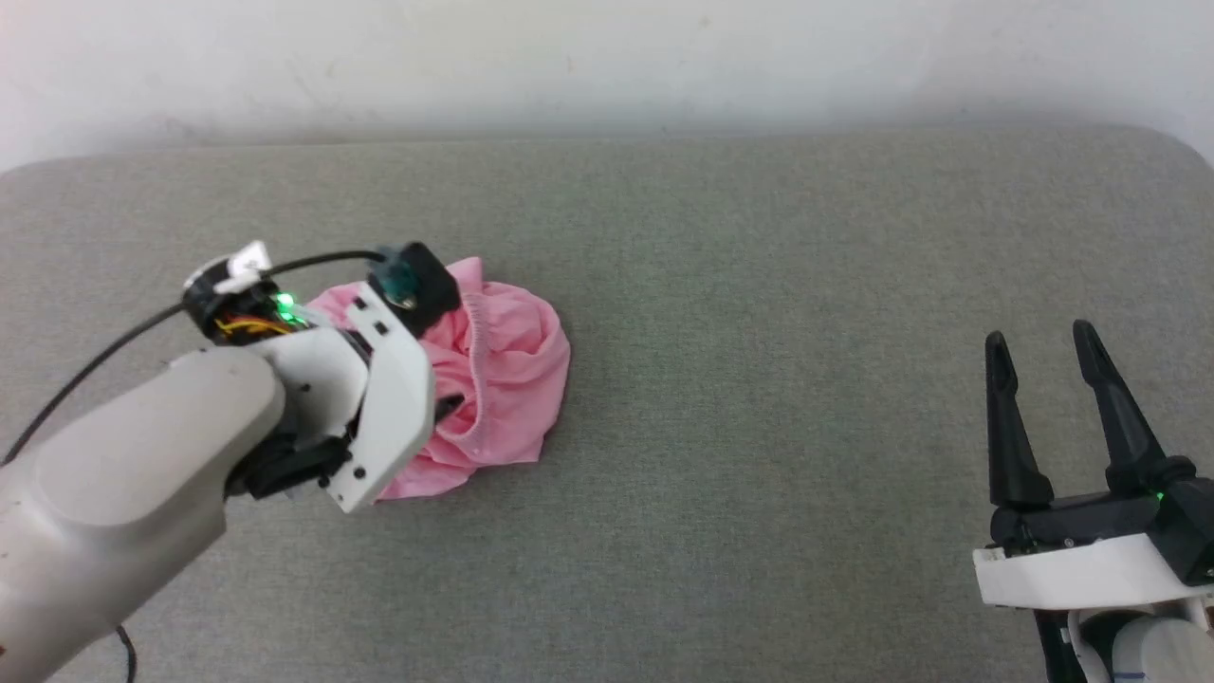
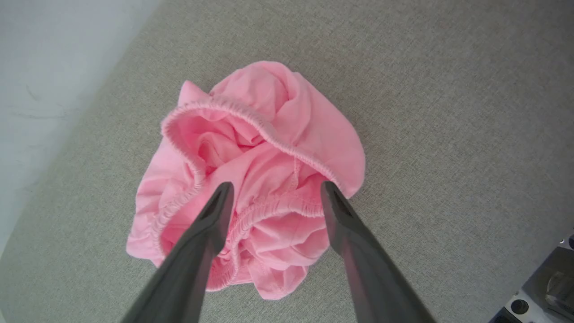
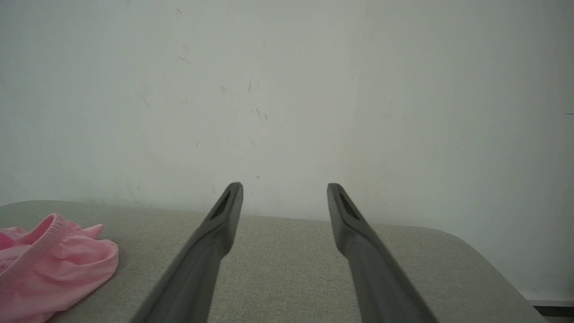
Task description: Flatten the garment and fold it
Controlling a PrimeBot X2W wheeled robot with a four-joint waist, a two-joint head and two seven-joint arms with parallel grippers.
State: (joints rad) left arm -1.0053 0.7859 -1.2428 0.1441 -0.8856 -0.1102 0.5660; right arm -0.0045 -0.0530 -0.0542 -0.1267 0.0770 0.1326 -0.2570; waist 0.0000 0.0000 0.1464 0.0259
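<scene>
One garment [image 1: 507,365] lies crumpled, left of centre on the grey padded surface [image 1: 759,285]. Two grippers:
- left gripper [image 2: 274,190]: fingers spread over the heap, apparently not touching it.
- right gripper [image 1: 1039,337]: spread, empty, well apart from the garment.

No writing, number, brand or sign can be read anywhere in my views. A small white tag [image 1: 248,258] sits on the wrist behind my left claw [image 2: 276,186], beside the black cable [image 1: 104,353]. If it carries any print, that print is too small to make out.
</scene>
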